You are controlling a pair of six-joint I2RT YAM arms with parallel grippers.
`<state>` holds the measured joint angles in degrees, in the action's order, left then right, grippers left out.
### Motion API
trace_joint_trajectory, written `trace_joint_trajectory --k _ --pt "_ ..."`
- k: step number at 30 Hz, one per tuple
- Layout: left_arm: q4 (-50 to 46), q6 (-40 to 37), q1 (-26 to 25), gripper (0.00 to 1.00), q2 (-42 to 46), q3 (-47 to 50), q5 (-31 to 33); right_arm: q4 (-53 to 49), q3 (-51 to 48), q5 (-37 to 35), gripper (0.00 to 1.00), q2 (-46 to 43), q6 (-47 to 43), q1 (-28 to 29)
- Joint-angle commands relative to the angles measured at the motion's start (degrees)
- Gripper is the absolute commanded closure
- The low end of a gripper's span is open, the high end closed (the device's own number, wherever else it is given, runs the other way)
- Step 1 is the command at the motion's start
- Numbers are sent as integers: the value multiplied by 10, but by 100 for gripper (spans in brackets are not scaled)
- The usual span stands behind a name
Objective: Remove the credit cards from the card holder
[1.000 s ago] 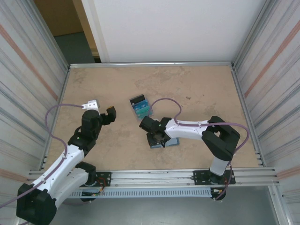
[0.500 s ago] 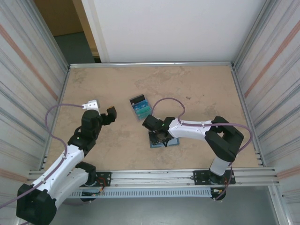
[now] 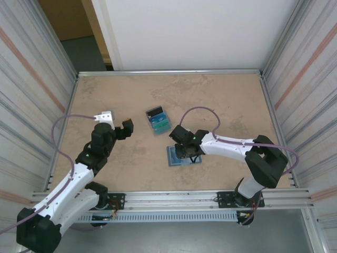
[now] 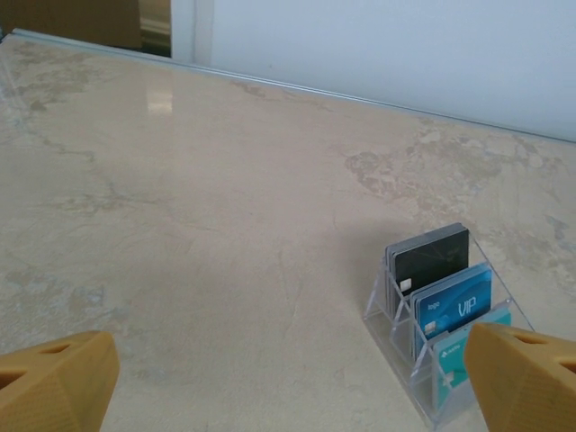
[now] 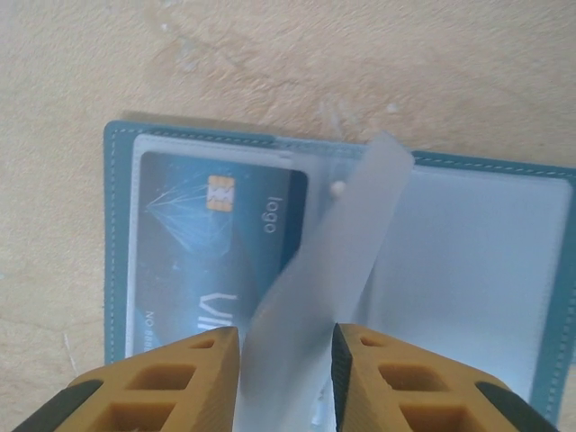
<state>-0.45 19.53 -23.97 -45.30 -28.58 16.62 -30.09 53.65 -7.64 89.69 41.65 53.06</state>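
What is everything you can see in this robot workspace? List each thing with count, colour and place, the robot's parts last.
table: one, beige marbled, under everything
side walls: two, ribbed grey metal, left and right
card holder: one, teal, lying open near the table's centre
credit card: one, dark blue, in a card holder pocket
clear flap: one, see-through, raised from the card holder's middle
card stand: one, clear, just beyond the card holder
credit cards: three, black, blue, teal, upright in the card stand
cables: two, purple, one along each arm
left arm: one, black and white, near left; left jaws wide open, empty
right arm: one, black and white, near right; right jaws part open around the clear flap
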Motion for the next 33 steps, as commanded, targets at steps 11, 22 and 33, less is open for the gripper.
trace_joint_trajectory --k 11,22,33 --pt "8 -70 -141 1 -50 -40 120 4 -72 15 64 -75 36 -60" --pt "11 -50 -229 1 -129 -41 129 13 -120 54 67 -168 44 -133" --pt "8 3 -338 1 -258 -54 152 78 -127 154 74 -202 40 -150"
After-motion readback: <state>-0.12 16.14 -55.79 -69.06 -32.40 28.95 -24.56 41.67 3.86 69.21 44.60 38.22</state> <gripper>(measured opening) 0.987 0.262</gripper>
